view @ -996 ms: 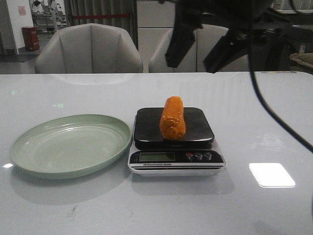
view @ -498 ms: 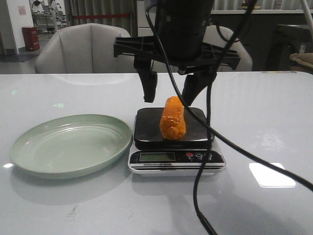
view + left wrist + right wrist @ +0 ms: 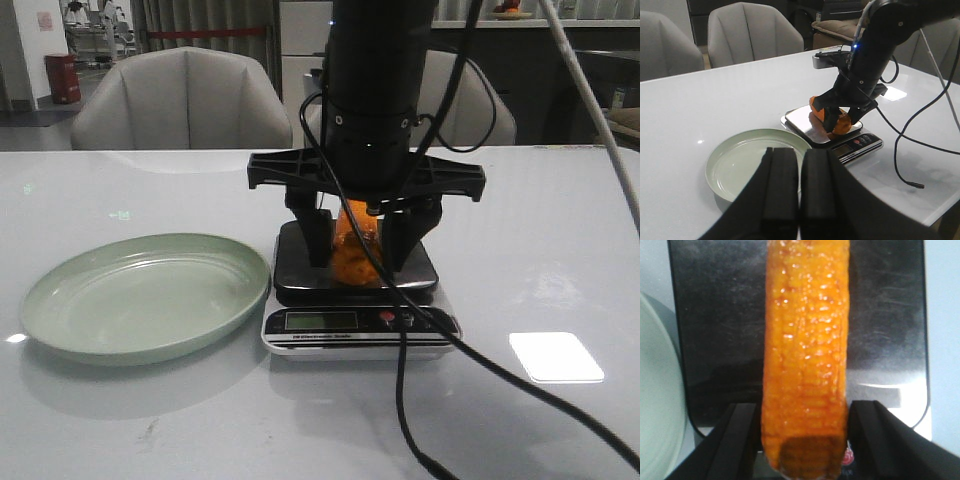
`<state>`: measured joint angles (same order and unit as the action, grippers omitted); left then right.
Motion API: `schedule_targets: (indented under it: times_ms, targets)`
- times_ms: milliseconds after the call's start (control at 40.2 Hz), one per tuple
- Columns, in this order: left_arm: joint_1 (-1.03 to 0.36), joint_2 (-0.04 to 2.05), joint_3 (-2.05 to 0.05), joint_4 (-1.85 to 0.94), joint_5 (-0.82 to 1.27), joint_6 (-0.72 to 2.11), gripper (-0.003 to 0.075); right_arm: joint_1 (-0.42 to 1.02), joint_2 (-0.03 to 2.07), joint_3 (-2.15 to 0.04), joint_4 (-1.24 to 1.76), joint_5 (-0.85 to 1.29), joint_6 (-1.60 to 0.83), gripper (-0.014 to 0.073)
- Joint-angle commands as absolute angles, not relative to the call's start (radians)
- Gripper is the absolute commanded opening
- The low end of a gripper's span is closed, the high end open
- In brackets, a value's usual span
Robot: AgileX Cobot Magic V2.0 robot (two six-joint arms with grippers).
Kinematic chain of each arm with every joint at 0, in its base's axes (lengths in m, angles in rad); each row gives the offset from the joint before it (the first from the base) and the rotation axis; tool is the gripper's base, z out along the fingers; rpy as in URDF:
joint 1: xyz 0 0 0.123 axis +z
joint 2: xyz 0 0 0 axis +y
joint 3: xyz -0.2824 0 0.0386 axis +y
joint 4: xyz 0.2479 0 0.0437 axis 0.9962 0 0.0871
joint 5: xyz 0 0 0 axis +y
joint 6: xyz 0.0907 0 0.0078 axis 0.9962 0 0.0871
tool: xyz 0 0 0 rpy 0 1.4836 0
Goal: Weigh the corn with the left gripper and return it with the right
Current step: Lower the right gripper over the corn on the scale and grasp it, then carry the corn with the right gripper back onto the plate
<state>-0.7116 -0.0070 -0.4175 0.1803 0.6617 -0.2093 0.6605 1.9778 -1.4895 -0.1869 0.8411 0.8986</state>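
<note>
The corn (image 3: 352, 245) lies lengthwise on the black platform of the scale (image 3: 300, 268). My right gripper (image 3: 356, 258) has come straight down over it and is open. One finger stands on each side of the cob's near end, close to it, not closed on it. In the right wrist view the corn (image 3: 807, 350) fills the middle between the fingers (image 3: 740, 440). My left gripper (image 3: 800, 160) is shut and empty, held back short of the plate (image 3: 740, 165), away from the corn (image 3: 840, 124).
A pale green empty plate (image 3: 140, 295) sits left of the scale. The scale's display and buttons (image 3: 320, 320) face the front. The right arm's black cable (image 3: 400, 400) hangs over the scale's front. Grey chairs stand behind the table.
My right gripper has swung in from the upper right and come down over the scale. Its open fingers now straddle the corn. The corn has not moved.
</note>
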Motion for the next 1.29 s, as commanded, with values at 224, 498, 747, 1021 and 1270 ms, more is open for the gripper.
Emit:
schedule_targets:
  times_ms: [224, 498, 747, 1021, 1270]
  targets:
    - [-0.71, -0.012, -0.44, 0.188, 0.58, -0.212, 0.0121, 0.654, 1.942, -1.556, -0.211, 0.812, 0.892, 0.029]
    - [-0.71, -0.012, -0.44, 0.188, 0.58, -0.212, 0.0121, 0.78, 1.952, -1.672, -0.171, 0.731, 0.863, 0.029]
    - [-0.71, -0.012, -0.44, 0.188, 0.58, -0.212, 0.0121, 0.871, 2.013, -1.675, -0.166, 0.577, 0.863, 0.0293]
    - [-0.71, -0.012, -0.44, 0.188, 0.58, -0.212, 0.0121, 0.895, 2.061, -1.676, -0.134, 0.526, 0.863, 0.0475]
    - [-0.71, -0.012, -0.44, 0.188, 0.58, -0.212, 0.0121, 0.894, 2.073, -1.676, -0.132, 0.525, 0.863, 0.0577]
